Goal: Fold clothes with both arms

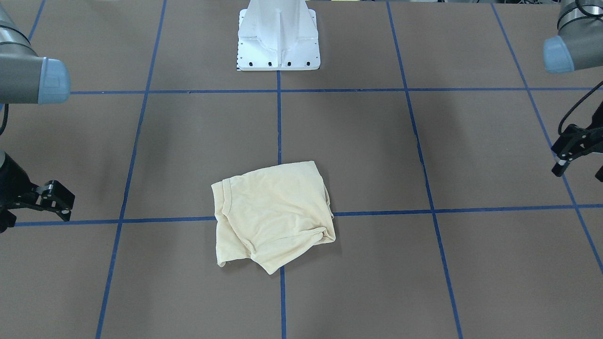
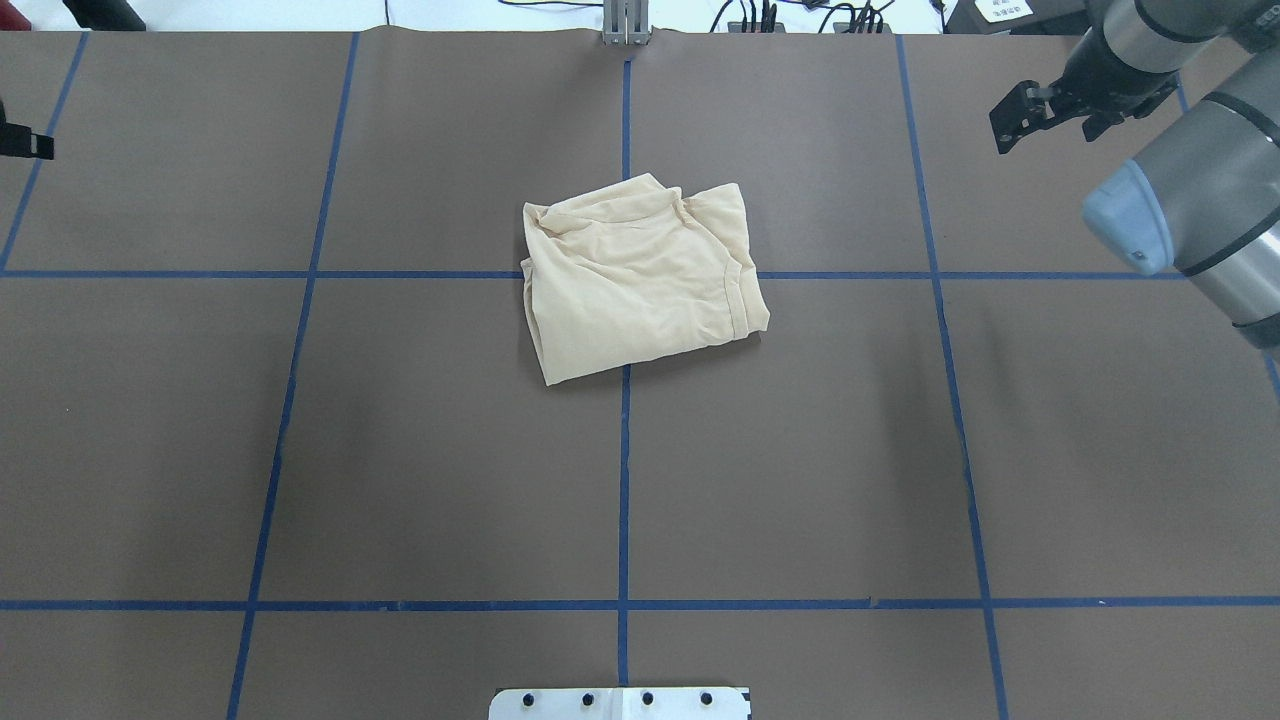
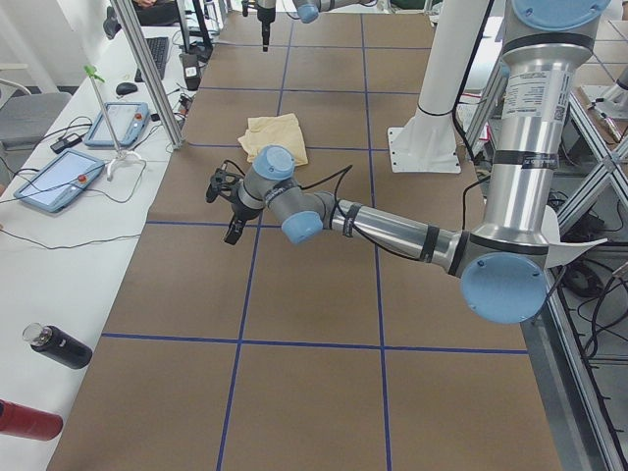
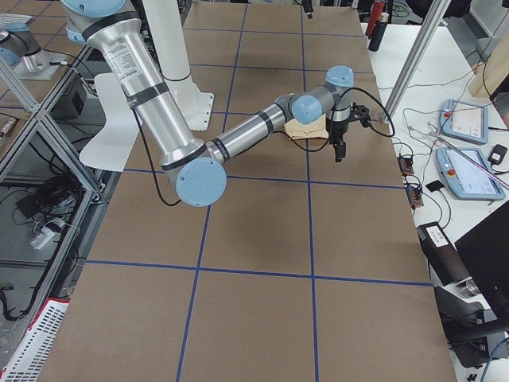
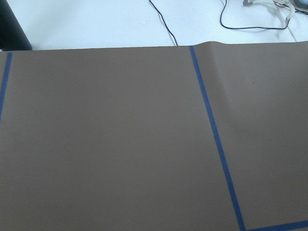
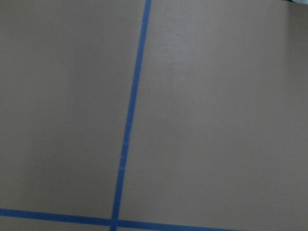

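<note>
The clothes, one pale cream-yellow shirt [image 1: 273, 212] [image 2: 640, 280], lie as a folded bundle at the table's middle, ribbed collar edge showing, small in the exterior left view [image 3: 275, 135]. No print shows. My left gripper [image 1: 579, 172] [image 3: 220, 216] hangs open and holds nothing, far off the shirt at the table's left side; only a sliver shows in the overhead view [image 2: 25, 145]. My right gripper [image 1: 35, 221] [image 2: 1050, 130] [image 4: 354, 135] is open and holds nothing, well off the shirt on the other side. Both wrist views show mostly bare brown table and blue tape.
The white pedestal base [image 1: 278, 42] [image 2: 620, 703] stands on the robot's side of the table. Blue tape lines grid the brown surface. Tablets [image 3: 123, 123] [image 4: 465, 119], cables and bottles [image 3: 59, 345] lie on the white benches beyond the far table edge.
</note>
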